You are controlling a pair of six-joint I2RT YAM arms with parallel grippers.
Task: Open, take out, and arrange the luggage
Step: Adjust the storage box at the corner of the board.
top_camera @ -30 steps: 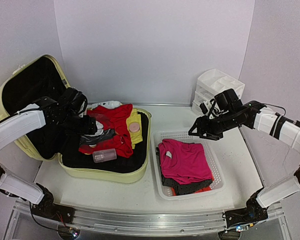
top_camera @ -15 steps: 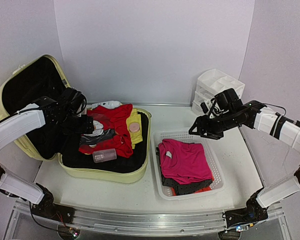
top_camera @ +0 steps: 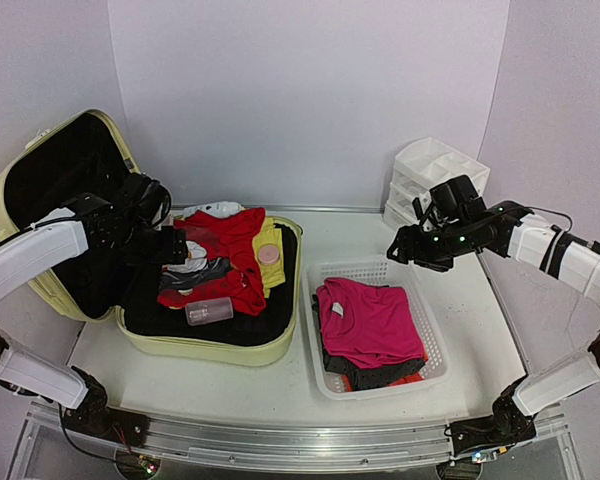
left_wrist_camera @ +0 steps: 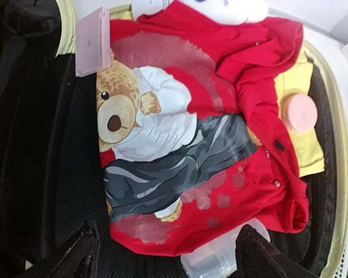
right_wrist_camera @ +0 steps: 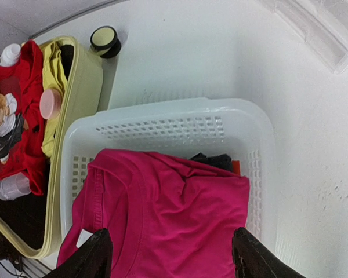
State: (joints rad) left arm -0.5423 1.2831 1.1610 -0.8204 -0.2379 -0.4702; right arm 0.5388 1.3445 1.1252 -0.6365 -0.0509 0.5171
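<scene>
The luggage [top_camera: 210, 348] lies open on the left, its lid leaning back and its black lining [left_wrist_camera: 40, 145] showing. Inside lie a red teddy-bear shirt [left_wrist_camera: 220, 75], a yellow garment [top_camera: 268, 238], a pink-lidded jar [left_wrist_camera: 299, 112] and a clear bottle [top_camera: 209, 311]. My left gripper [top_camera: 175, 246] hovers open over the shirt's lower edge [left_wrist_camera: 168, 258], holding nothing. My right gripper [top_camera: 405, 248] hangs open above the far end of the white mesh basket [top_camera: 435, 330]. The folded magenta shirt [right_wrist_camera: 180, 214] lies below its empty jaws [right_wrist_camera: 174, 258].
A white drawer organizer [top_camera: 435, 170] stands at the back right, just behind the right arm. Dark and orange clothes sit under the magenta shirt in the basket. One luggage wheel [right_wrist_camera: 104, 40] shows beside the basket's far corner. A pale pink box [left_wrist_camera: 93, 40] lies by the red shirt.
My right gripper has drawn back slightly from over the basket, its jaws spreading wider. The left arm has barely shifted over the red shirt.
</scene>
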